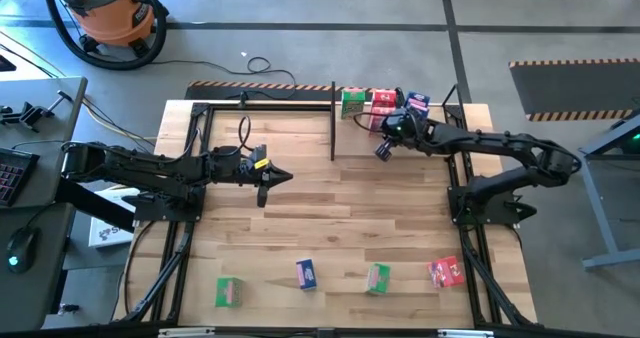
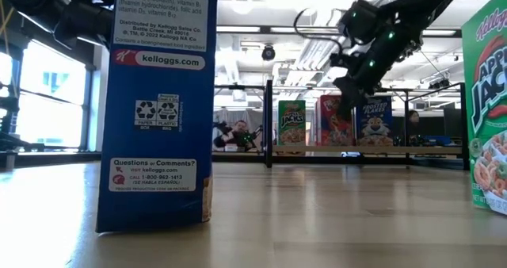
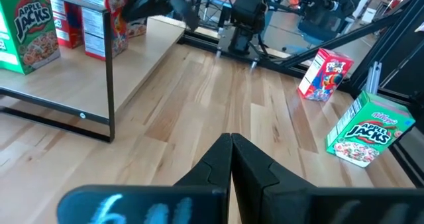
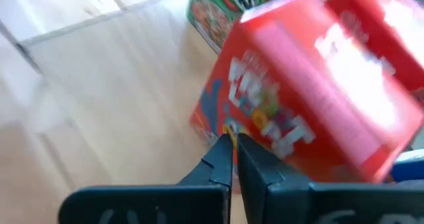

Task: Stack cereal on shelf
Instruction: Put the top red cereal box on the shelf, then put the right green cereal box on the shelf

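While both arms are extended over the tabletop [image 1: 330, 218], cereal boxes are seen standing on the shelf [image 1: 333, 121] along the far edge, to the right of its tall divider post [image 1: 333, 118]: a green box [image 1: 352, 103], two red boxes one behind the other and a blue box [image 1: 418, 104], set side by side in that order from the post. In the low view three of them are read as upright, fronts facing the camera, behind the rack's thin front rail. The shelf section to the left of the post is not seen to hold any box in the high view. Four more boxes are recorded near the front edge of the tabletop, well apart from one another: a green one [image 1: 229, 292], a blue one [image 1: 306, 274], a second green one [image 1: 378, 278] and a red one [image 1: 446, 271]. The right gripper [image 4: 233, 144] is held just in front of the shelved row, its fingers pressed together with nothing between them; in its wrist view a red box fills the frame just beyond the tips, blurred, and contact cannot be told. The left gripper [image 1: 285, 177] is stationed over the middle of the tabletop, left of the post, fingers likewise closed on nothing and well apart from every box.
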Motion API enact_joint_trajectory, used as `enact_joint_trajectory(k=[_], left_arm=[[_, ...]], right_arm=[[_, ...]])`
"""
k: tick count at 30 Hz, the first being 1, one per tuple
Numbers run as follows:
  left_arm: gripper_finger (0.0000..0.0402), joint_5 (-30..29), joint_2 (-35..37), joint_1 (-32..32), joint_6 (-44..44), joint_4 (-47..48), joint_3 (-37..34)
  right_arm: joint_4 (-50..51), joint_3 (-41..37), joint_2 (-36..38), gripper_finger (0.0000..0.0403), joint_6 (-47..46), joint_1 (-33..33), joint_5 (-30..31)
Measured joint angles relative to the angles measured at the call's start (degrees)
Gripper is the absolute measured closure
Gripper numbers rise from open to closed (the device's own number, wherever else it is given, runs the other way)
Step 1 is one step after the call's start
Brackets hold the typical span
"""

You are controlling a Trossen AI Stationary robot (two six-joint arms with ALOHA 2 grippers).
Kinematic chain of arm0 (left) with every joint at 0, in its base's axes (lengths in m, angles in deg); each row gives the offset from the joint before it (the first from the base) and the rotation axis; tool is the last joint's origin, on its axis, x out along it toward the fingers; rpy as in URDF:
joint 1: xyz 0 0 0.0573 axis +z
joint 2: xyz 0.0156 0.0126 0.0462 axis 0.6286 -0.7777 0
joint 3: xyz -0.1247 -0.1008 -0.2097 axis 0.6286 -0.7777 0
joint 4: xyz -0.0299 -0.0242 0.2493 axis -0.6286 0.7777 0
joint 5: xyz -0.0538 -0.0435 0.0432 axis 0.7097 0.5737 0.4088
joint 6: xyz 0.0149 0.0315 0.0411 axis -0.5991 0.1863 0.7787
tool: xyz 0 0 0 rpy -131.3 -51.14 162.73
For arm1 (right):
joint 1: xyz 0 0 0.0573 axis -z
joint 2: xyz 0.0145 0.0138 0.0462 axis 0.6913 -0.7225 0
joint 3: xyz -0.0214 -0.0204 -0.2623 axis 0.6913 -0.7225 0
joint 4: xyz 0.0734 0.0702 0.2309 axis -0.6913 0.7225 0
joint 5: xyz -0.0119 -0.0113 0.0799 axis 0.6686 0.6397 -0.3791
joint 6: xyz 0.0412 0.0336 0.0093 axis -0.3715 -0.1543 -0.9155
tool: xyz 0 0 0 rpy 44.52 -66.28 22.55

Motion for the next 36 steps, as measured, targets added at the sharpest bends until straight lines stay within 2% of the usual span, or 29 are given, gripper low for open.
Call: enact_joint_trajectory(k=[5, 12, 19, 26, 31, 36], left_arm=[[0.0401, -0.1, -0.1, -0.1, 1.0, -1.0, -0.4], [0.0401, 1.9, -4.0, 0.1, 0.1, -17.4, -5.8], [0.0401, -2.9, -10.5, 0.1, 2.2, -27.5, -6.6], [0.0401, -5.1, -15.7, 0.1, 4.0, -29.6, -6.6], [0.0401, -5.4, -17.0, 0.0, 3.5, -29.3, -6.6], [0.0401, -5.9, -16.9, 0.0, 3.9, -29.4, -6.6]], right_arm=[[4.2, 0.7, 5.0, 0.04, -3.8, -3.3, -0.9], [9.2, 1.3, 10.0, 0.04, -15.5, -10.8, -5.0], [23.8, 7.1, 10.2, 0.0388, -33.0, -21.8, -3.2], [36.0, 14.9, 7.7, 0.0322, -58.0, -33.7, -5.9], [42.6, 21.4, 0.8, 0.0257, -75.4, -42.7, -11.7], [43.5, 29.0, -7.3, 0.0174, -93.6, -50.0, -17.2]])
